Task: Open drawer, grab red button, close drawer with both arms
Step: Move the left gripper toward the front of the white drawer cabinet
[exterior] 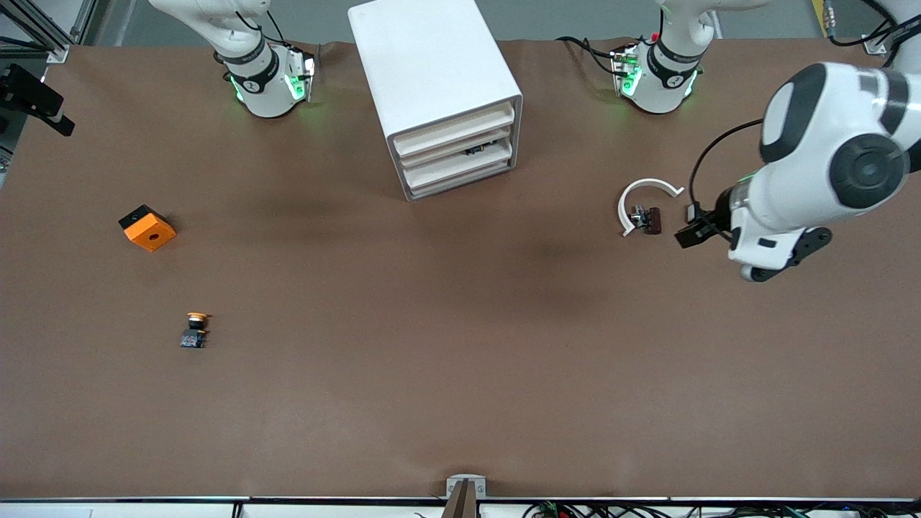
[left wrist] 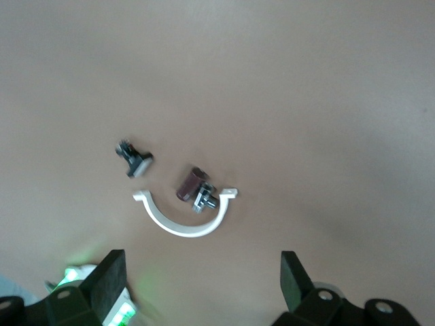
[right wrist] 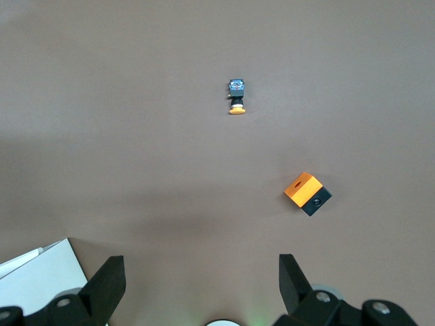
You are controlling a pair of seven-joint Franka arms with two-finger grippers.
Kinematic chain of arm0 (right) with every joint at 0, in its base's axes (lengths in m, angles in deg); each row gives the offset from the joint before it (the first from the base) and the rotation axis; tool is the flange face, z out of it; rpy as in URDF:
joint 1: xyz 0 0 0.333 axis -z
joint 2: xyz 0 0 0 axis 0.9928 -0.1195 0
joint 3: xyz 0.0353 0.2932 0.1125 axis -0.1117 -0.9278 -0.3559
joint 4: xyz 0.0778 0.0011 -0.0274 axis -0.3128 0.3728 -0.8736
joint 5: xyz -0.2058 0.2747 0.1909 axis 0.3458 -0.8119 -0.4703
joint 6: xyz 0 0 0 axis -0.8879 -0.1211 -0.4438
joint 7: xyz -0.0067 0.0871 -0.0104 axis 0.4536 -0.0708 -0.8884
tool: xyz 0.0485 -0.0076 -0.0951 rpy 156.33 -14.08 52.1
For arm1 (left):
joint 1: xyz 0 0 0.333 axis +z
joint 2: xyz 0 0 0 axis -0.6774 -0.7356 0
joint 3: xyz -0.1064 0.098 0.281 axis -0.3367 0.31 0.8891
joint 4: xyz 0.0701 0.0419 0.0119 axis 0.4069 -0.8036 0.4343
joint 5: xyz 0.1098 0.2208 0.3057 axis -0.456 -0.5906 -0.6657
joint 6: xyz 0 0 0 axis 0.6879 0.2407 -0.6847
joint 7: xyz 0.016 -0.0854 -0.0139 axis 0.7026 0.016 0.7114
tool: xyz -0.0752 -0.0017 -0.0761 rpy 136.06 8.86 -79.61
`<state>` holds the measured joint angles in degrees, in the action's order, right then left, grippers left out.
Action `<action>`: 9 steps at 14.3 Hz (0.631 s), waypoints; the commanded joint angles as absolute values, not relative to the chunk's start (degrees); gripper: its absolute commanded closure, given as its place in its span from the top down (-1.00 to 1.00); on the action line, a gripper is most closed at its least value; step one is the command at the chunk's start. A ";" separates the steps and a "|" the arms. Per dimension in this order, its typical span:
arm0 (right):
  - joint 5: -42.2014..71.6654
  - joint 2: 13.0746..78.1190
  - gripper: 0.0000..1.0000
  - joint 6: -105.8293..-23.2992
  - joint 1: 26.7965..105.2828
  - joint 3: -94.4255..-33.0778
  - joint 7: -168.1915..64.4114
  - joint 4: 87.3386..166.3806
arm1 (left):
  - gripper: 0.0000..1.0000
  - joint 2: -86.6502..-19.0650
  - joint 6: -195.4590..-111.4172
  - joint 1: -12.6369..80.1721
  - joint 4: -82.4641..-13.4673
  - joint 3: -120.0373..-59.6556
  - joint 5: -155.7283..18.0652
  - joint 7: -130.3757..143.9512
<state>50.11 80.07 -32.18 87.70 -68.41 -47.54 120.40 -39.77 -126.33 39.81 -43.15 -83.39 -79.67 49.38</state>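
Note:
The white cabinet (exterior: 432, 79) stands between the two arm bases, its three drawers facing the front camera. The lowest drawer (exterior: 460, 181) is shut. The button is hidden; only a small dark thing (exterior: 475, 150) shows in the gap above the middle drawer. My left gripper (exterior: 696, 230) (left wrist: 202, 261) hangs open and empty over the table toward the left arm's end, beside a white arc. My right gripper (right wrist: 201, 265) is at the upper left edge of the front view. In its wrist view it is open, empty and high over the table near a corner of the cabinet (right wrist: 37, 278).
A white arc-shaped clip (exterior: 644, 200) (left wrist: 183, 221) and a brown cylinder piece (exterior: 652, 220) (left wrist: 190, 183) lie below the left gripper. Toward the right arm's end lie an orange cube (exterior: 147, 228) (right wrist: 308, 193) and, nearer the front camera, an orange-yellow-capped button (exterior: 194, 331) (right wrist: 236, 96).

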 commanded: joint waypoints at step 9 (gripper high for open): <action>50.26 73.55 1.00 -32.35 87.97 -68.67 -48.35 118.20 | 1.00 -52.81 -125.40 31.83 -37.20 -83.39 -78.97 93.76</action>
